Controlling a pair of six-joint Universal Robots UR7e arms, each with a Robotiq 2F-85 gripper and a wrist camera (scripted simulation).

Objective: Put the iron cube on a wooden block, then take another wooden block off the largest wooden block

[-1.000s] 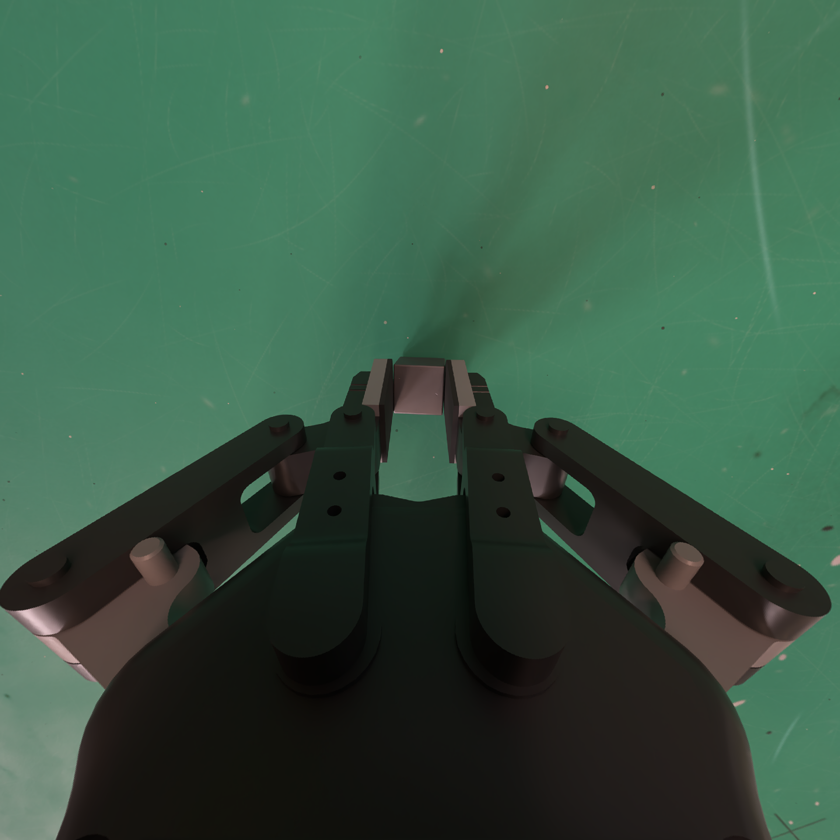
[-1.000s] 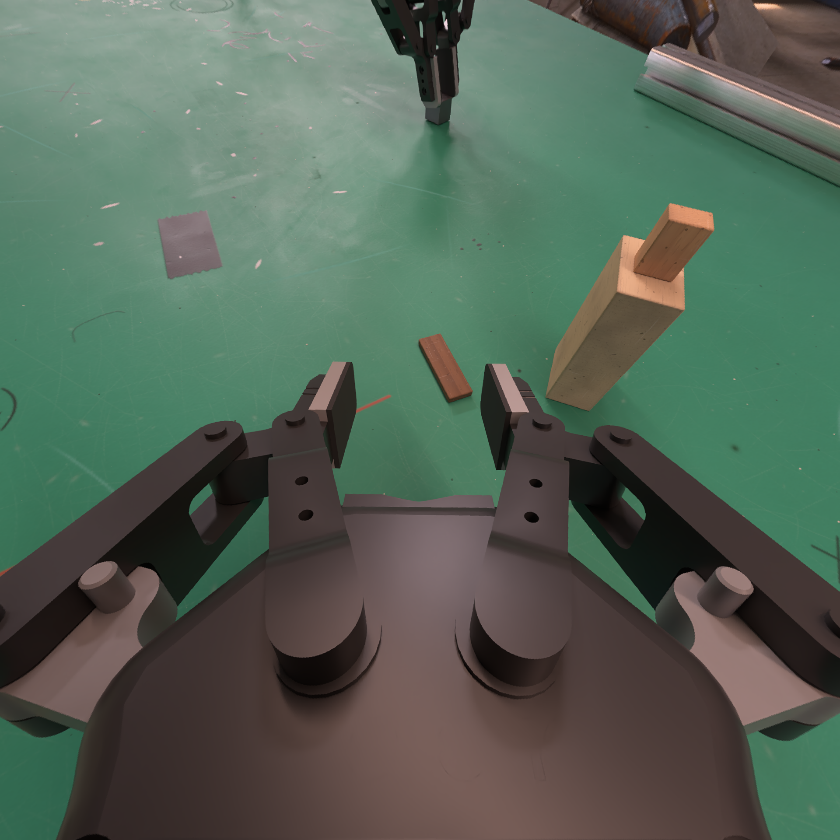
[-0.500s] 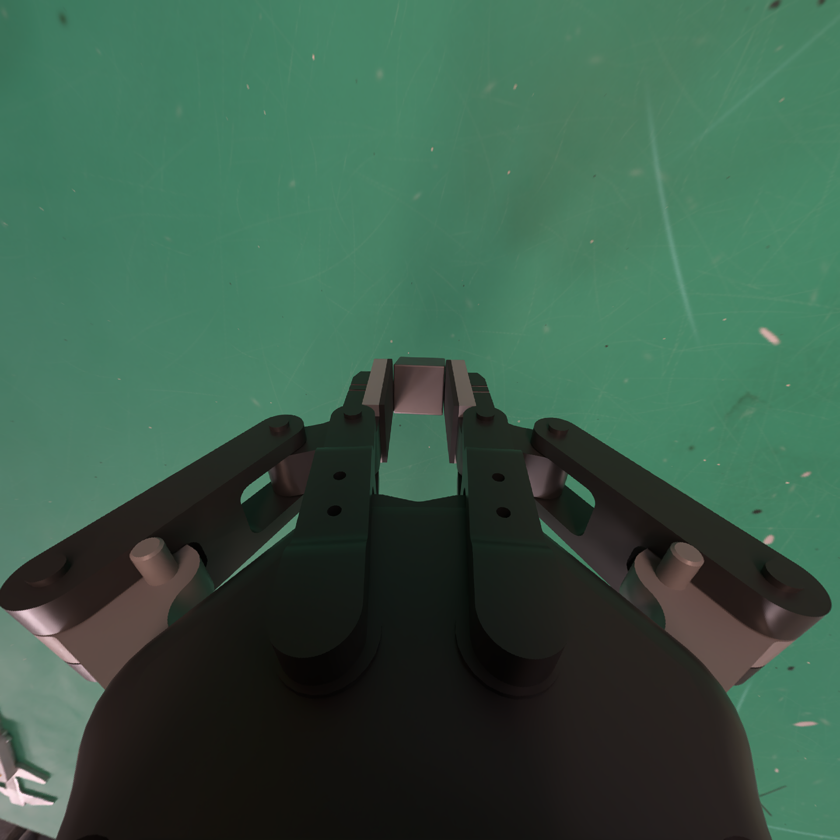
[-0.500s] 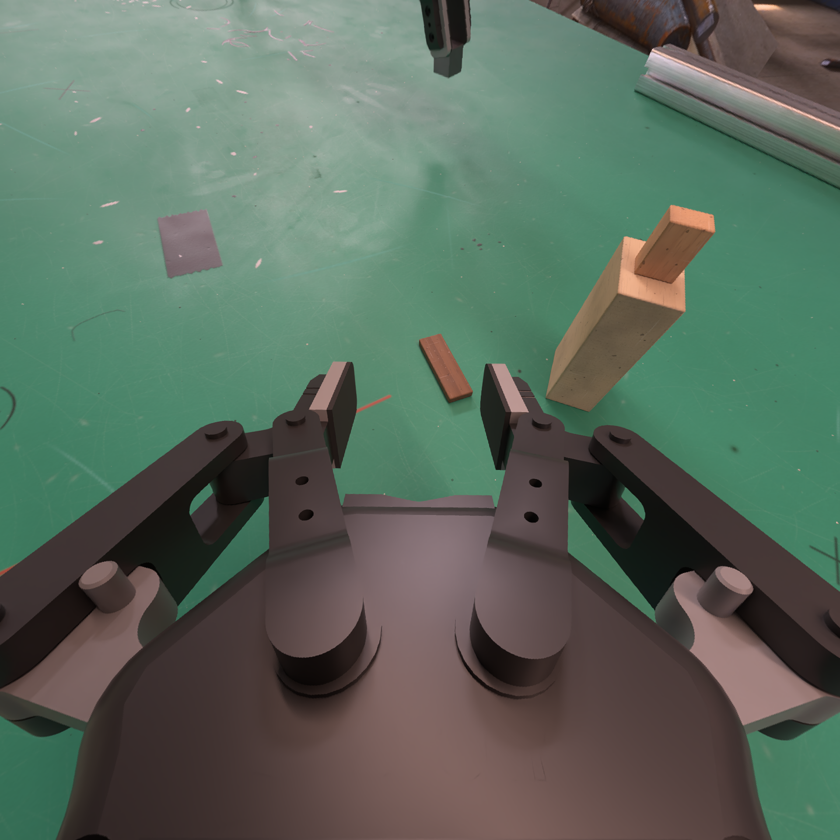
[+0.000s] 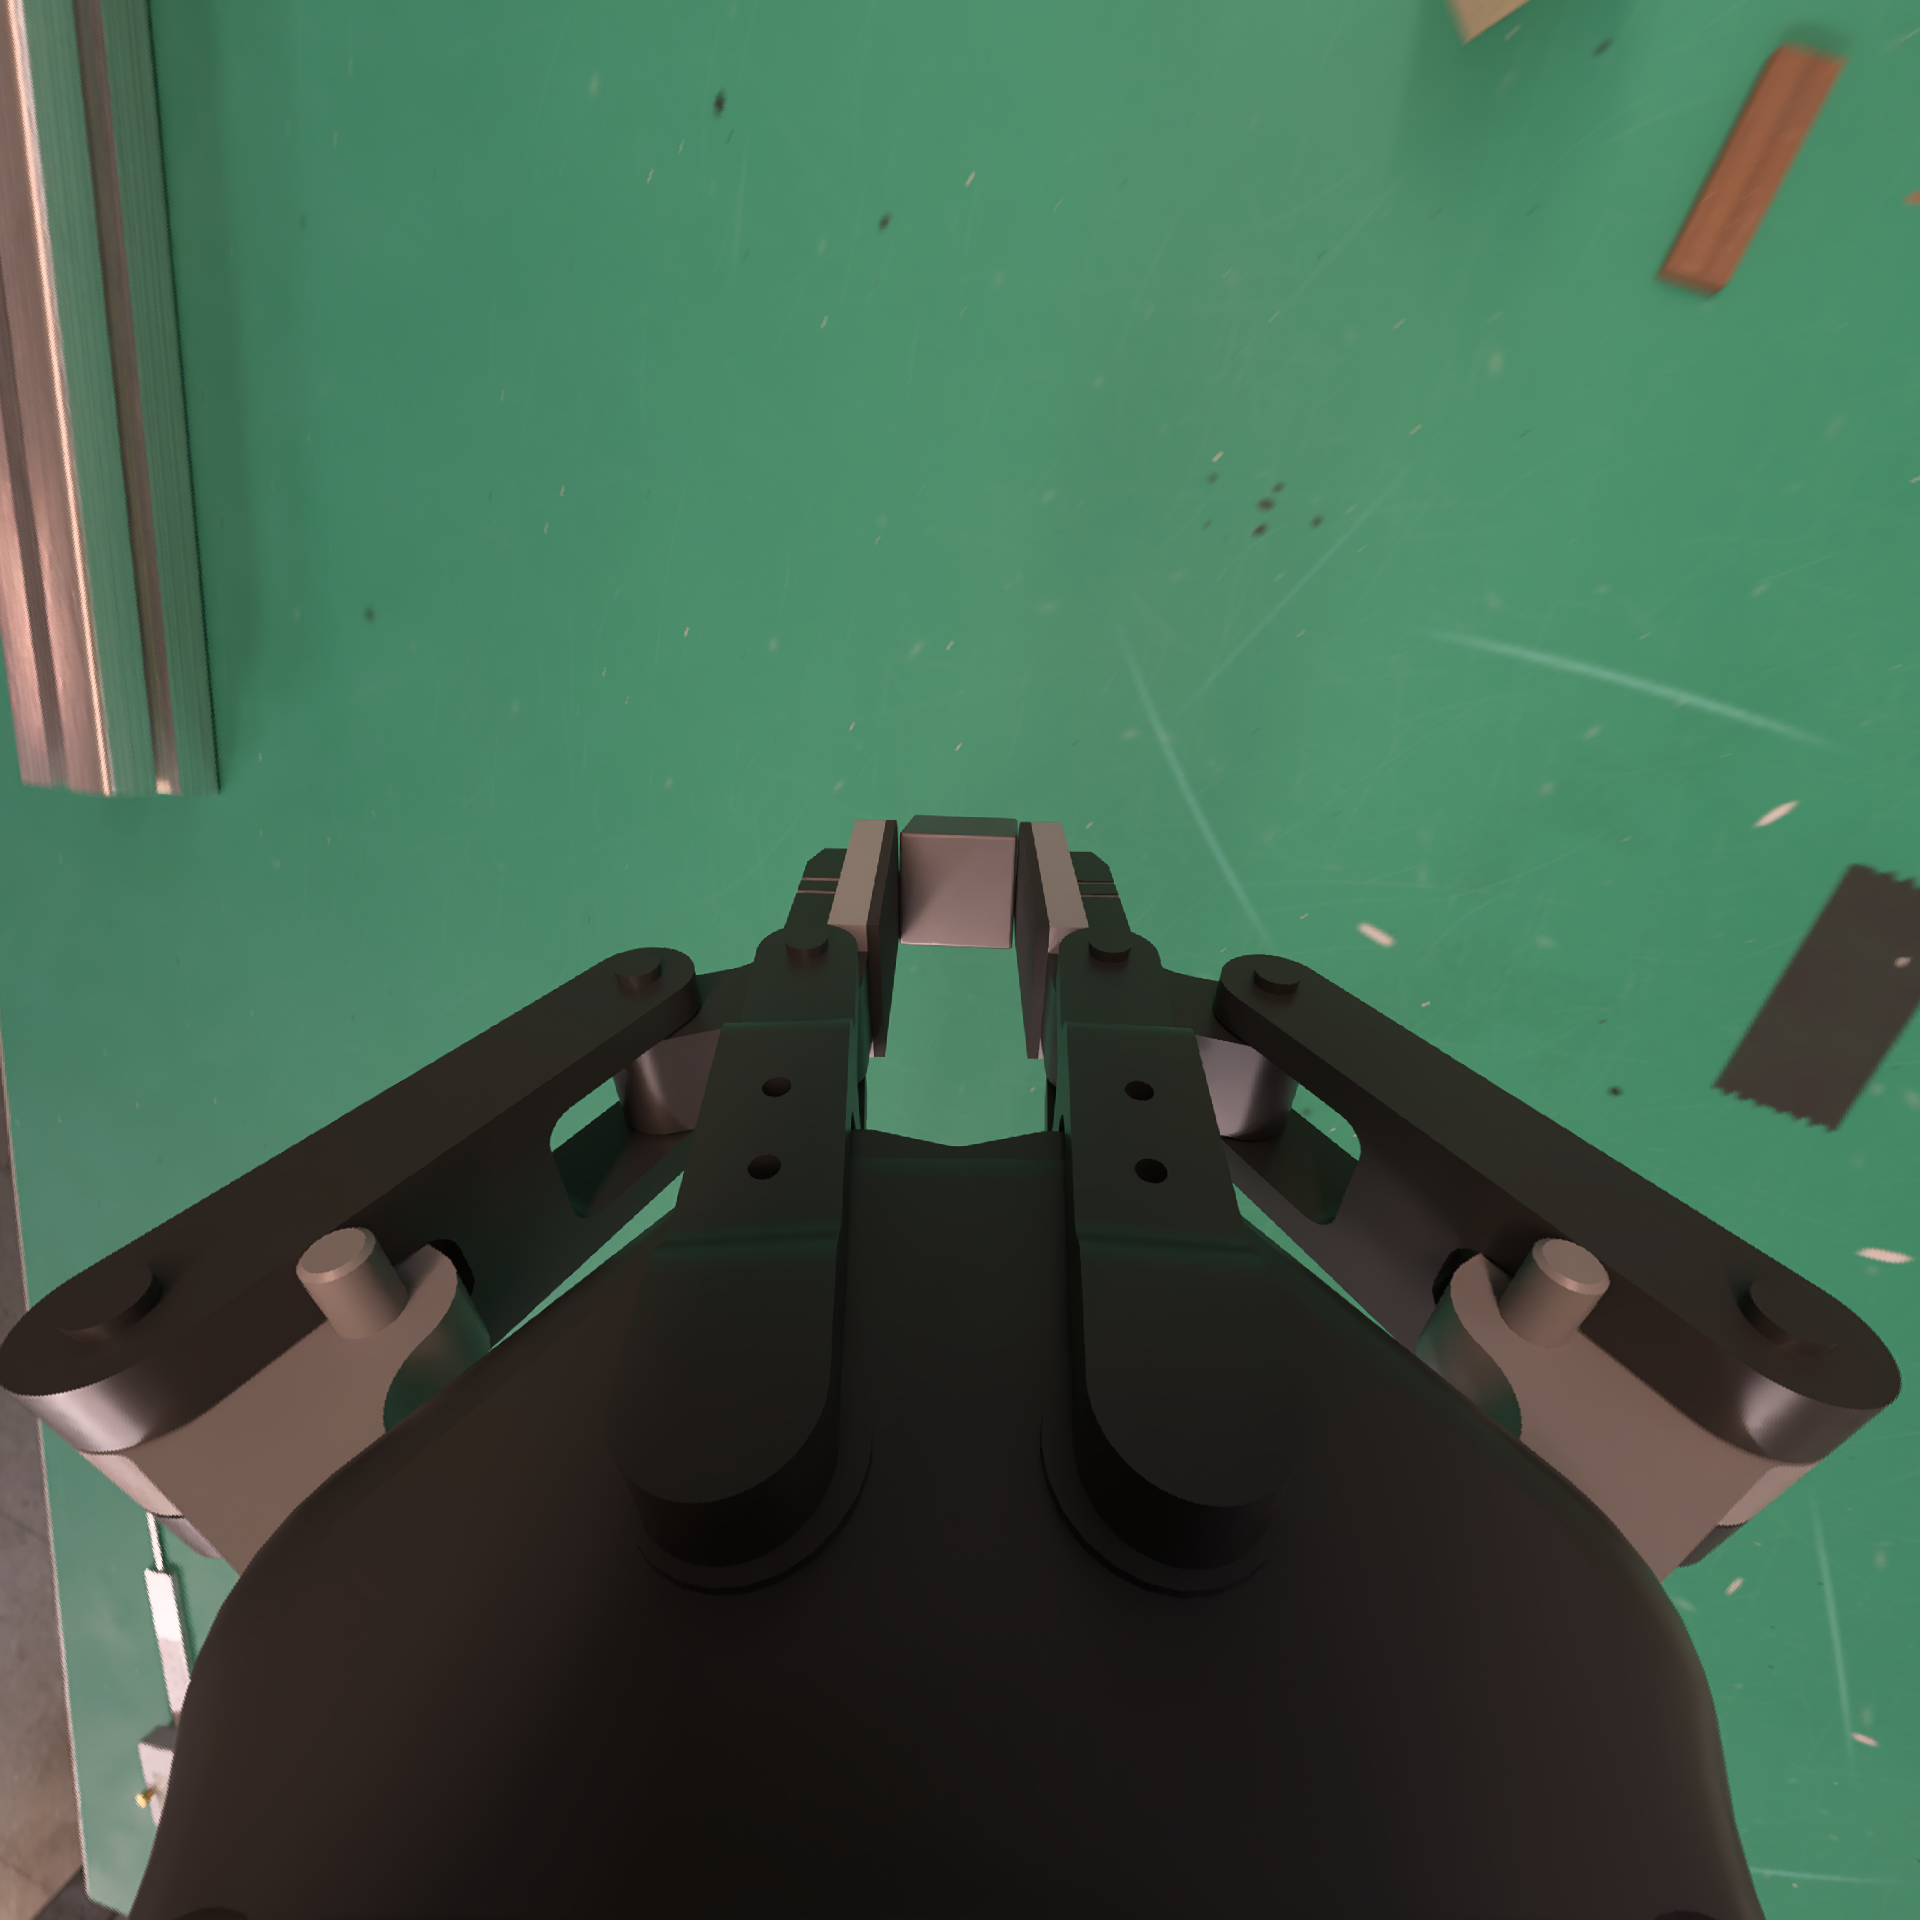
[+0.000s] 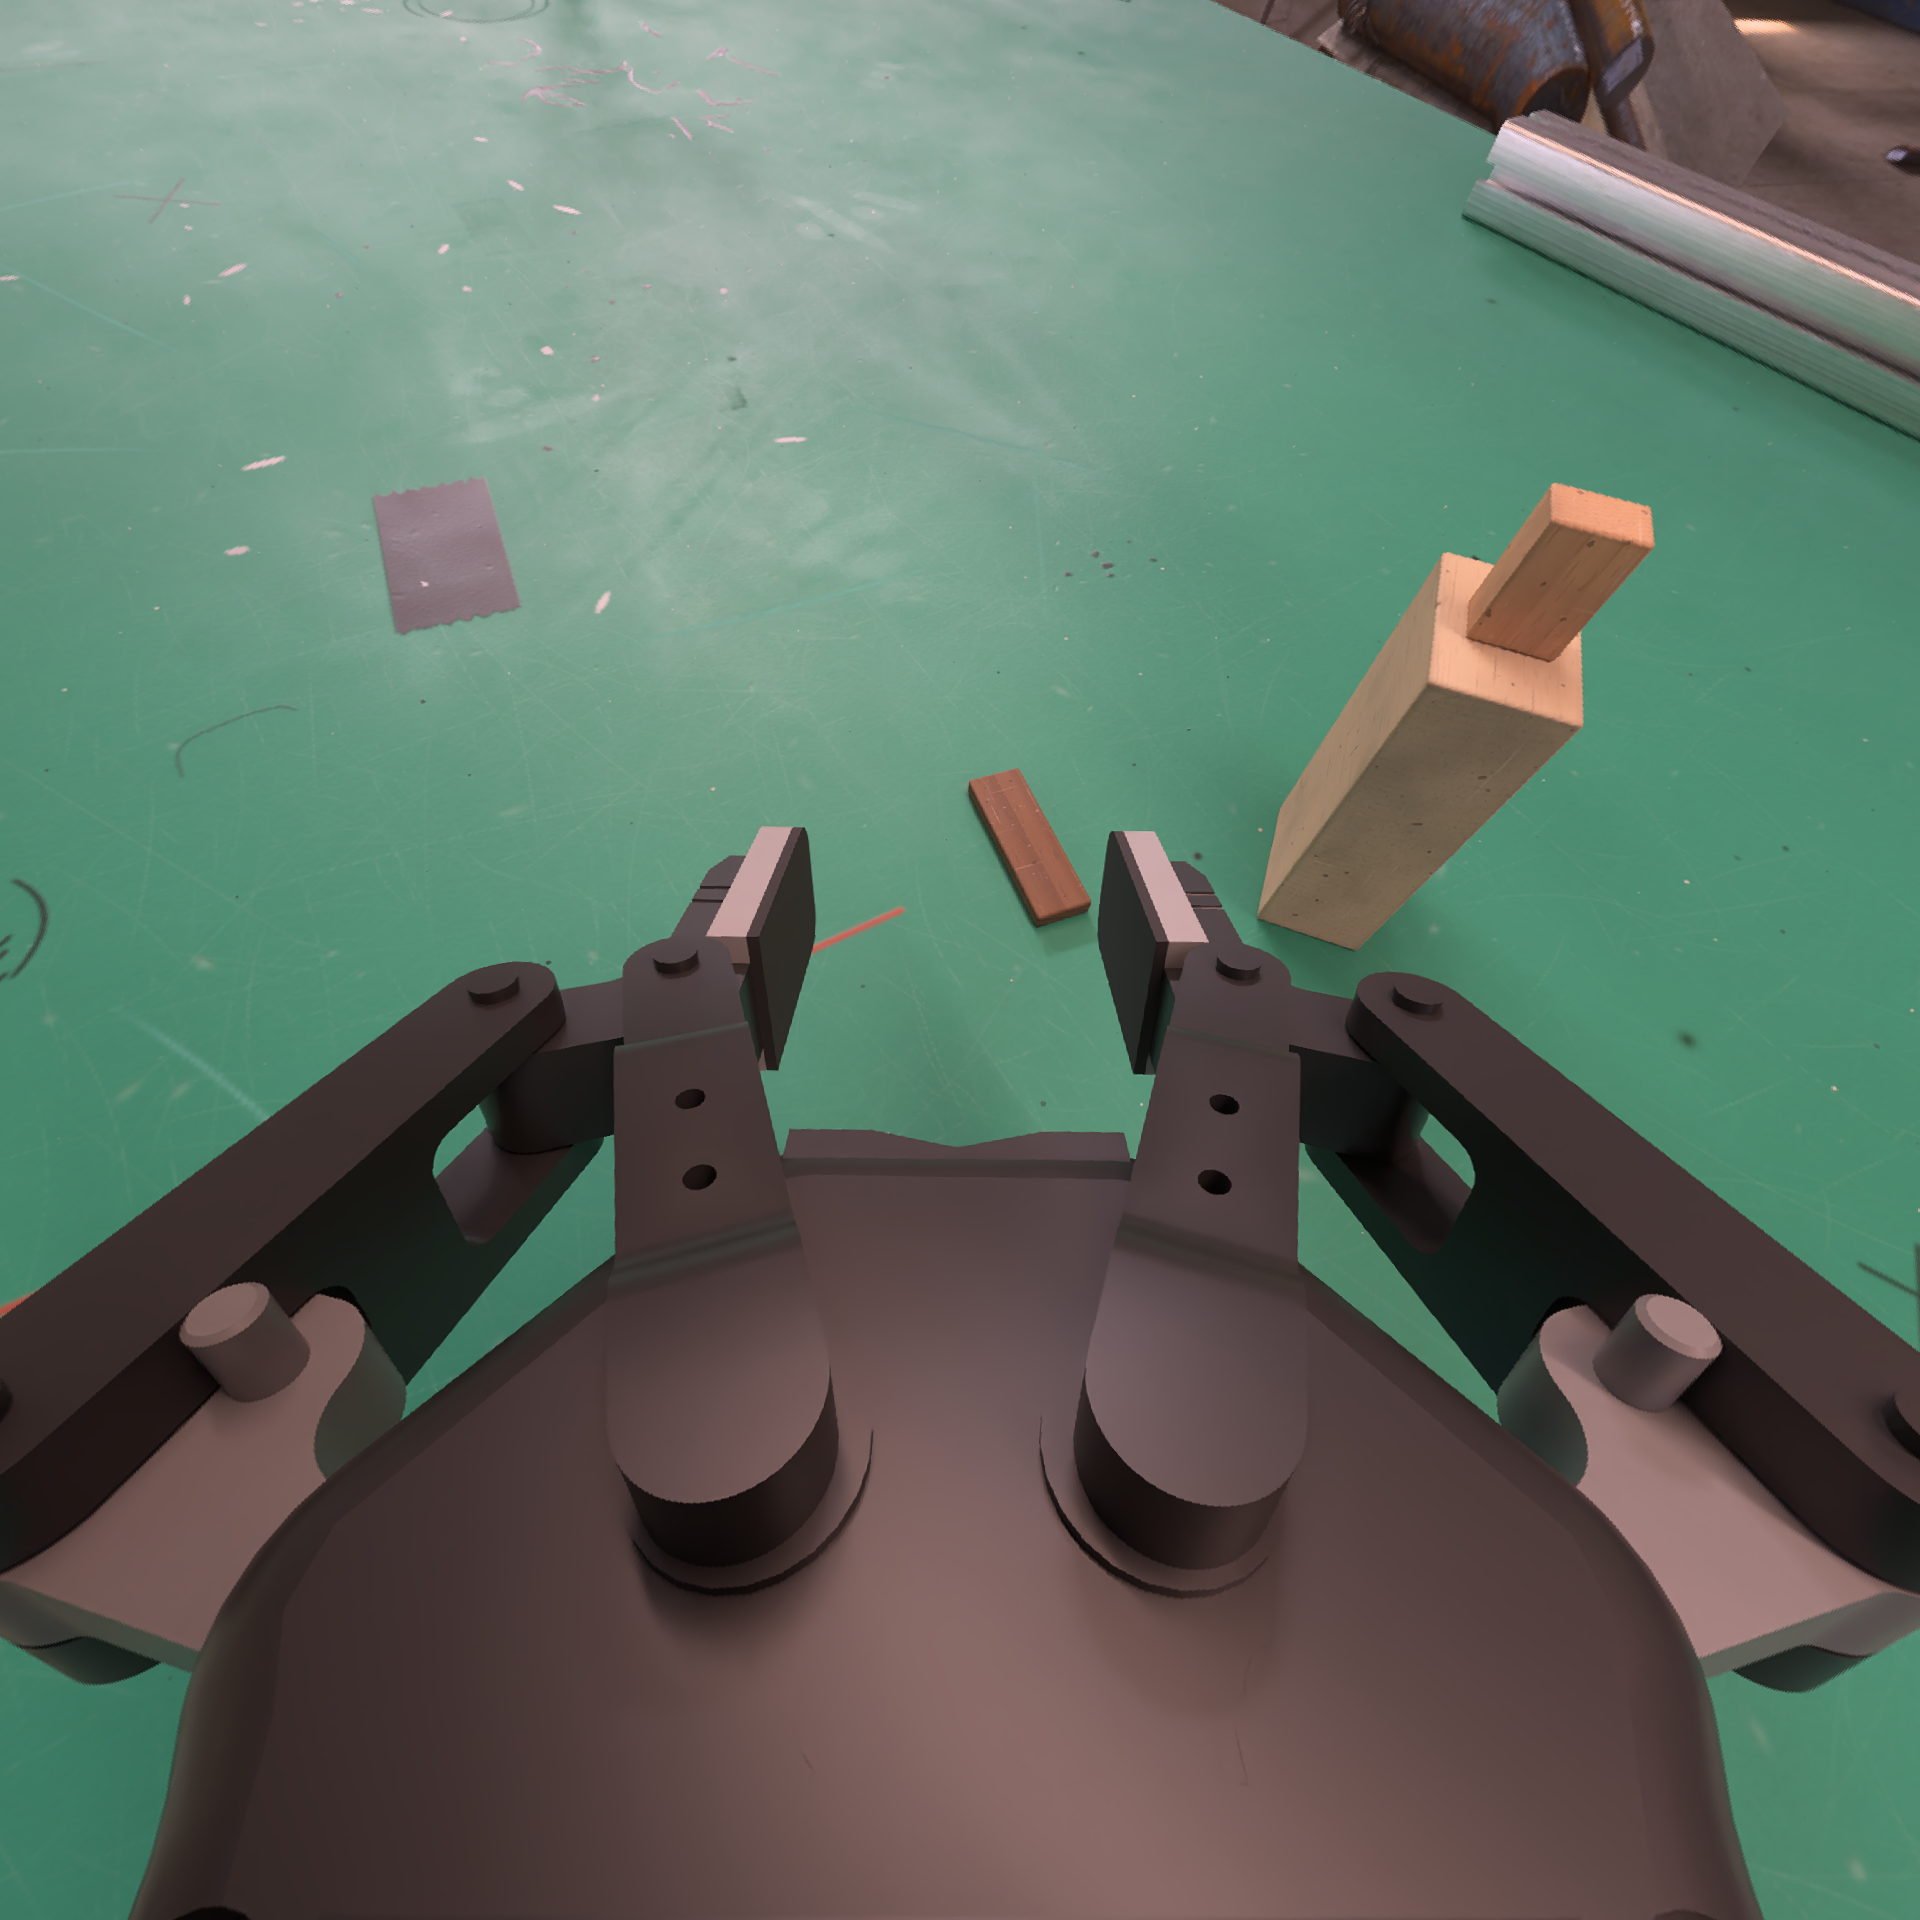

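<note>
My left gripper [image 5: 956, 883] is shut on the grey iron cube [image 5: 956, 888] and holds it high above the green table. A flat dark-brown wooden block [image 5: 1751, 171] lies at the top right of the left wrist view; it also shows in the right wrist view [image 6: 1029, 847]. A tall pale wooden block [image 6: 1423, 753] stands upright on the table. A smaller orange-brown wooden block [image 6: 1553, 577] stands on its top. My right gripper [image 6: 956, 914] is open and empty, above the table, just near of the flat block and left of the tall block.
A grey aluminium profile [image 5: 94, 395] lies along the left edge of the left wrist view and shows at the far right in the right wrist view [image 6: 1704, 270]. A grey tape patch [image 6: 445, 556] is stuck flat on the table, also in the left wrist view [image 5: 1829, 1013].
My left gripper has risen and moved with the iron cube, leaving the right wrist view; the flat block, tape patch and aluminium profile have come into its view. The right gripper has moved only very slightly.
</note>
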